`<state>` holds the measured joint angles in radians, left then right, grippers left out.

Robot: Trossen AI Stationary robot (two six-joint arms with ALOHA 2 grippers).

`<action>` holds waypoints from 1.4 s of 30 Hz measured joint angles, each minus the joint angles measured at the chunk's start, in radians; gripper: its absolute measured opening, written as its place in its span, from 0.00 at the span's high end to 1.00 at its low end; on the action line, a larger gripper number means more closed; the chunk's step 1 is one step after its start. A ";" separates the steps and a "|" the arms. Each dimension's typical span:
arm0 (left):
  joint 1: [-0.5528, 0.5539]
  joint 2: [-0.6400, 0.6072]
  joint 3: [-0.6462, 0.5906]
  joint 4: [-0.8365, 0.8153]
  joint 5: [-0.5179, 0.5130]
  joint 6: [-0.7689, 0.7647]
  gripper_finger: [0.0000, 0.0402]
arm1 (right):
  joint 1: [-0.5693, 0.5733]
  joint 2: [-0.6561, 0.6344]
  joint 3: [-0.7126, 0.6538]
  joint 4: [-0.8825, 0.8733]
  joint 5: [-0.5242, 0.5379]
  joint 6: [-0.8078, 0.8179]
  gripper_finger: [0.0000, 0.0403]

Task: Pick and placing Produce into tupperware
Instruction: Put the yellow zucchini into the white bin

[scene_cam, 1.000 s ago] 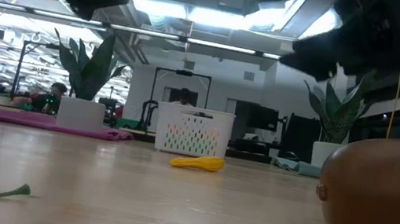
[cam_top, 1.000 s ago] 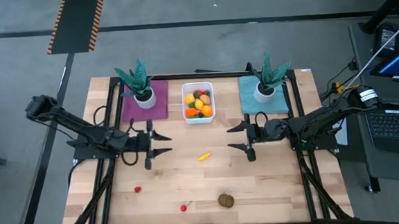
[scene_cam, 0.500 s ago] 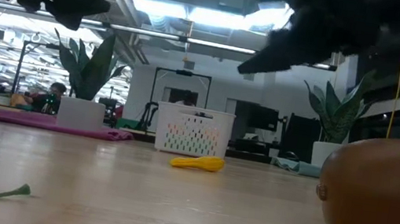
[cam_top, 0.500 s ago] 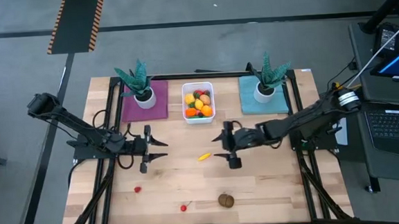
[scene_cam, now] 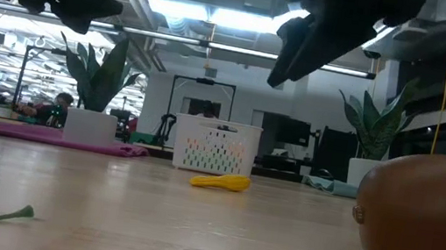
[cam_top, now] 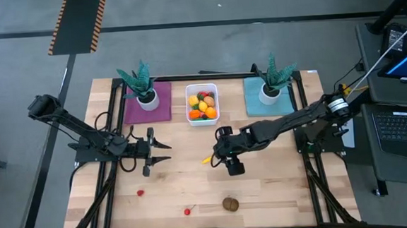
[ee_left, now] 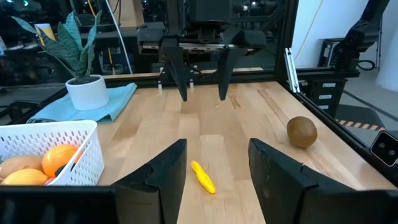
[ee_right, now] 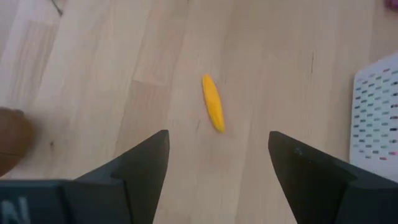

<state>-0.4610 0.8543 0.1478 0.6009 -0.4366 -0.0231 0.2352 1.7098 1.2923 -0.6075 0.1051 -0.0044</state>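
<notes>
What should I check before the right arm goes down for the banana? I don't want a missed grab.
1. Right hand open: ok, the fingers stand wide apart.
2. Hand above the banana: ok, it lies ahead between the fingers, not yet touched.
3. Banana free of neighbours: ok, it lies alone on the table.
4. Left hand out of the way: ok, it hangs off to the left.
5. Room in the tub: cannot tell, fruit already fills much of it.

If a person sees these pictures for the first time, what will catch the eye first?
Probably the right gripper, open and hanging over the yellow banana at the table's middle. Next, the white tub of bright produce at the far edge, between two potted plants. The left gripper waits open at the left.
</notes>
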 joint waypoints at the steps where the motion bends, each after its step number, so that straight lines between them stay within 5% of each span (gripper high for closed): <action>1: 0.000 0.000 0.000 0.000 0.000 0.000 0.59 | 0.000 0.006 0.012 -0.015 -0.006 0.000 0.32; 42: 0.000 0.001 -0.001 -0.046 0.000 -0.030 0.62 | -0.005 0.308 -0.007 0.257 -0.009 -0.052 0.32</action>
<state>-0.4610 0.8555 0.1471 0.5545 -0.4362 -0.0528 0.2305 2.0182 1.2858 -0.3509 0.0963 -0.0565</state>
